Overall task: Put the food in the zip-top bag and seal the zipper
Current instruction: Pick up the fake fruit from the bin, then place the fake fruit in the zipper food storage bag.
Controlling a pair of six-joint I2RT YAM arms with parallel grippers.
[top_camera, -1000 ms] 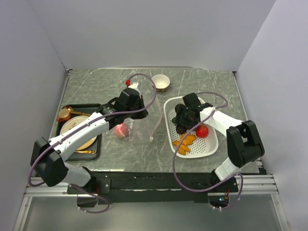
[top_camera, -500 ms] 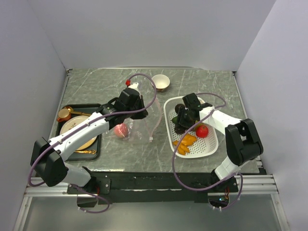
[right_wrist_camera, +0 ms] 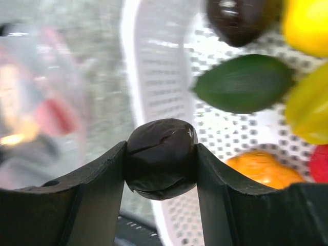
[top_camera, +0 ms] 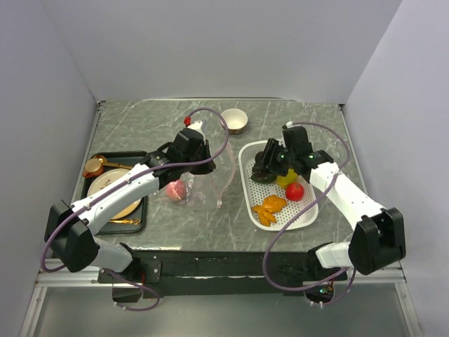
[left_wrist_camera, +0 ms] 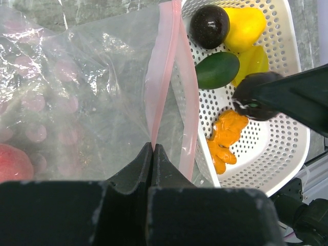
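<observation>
While a dark brown piece (right_wrist_camera: 161,156) is pinched between the fingers of the right gripper (right_wrist_camera: 161,154) over the left rim of the white basket (left_wrist_camera: 287,148), the zipper (left_wrist_camera: 161,77) is clamped by the left gripper (left_wrist_camera: 152,149).
The left jaws are pressed together on the pink strip of the clear zip-top bag (left_wrist_camera: 77,92), which is spread just left of the basket; a red piece (left_wrist_camera: 10,161) is seen inside it. A black ball (left_wrist_camera: 210,25), yellow (left_wrist_camera: 246,23), green (left_wrist_camera: 218,69) and orange (left_wrist_camera: 228,130) pieces lie in the basket.

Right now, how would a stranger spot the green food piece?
Look in the white perforated basket on the right of the table. Between the glossy dark ball and the orange pieces lies the green piece, the only green, almond-shaped thing there.
</observation>
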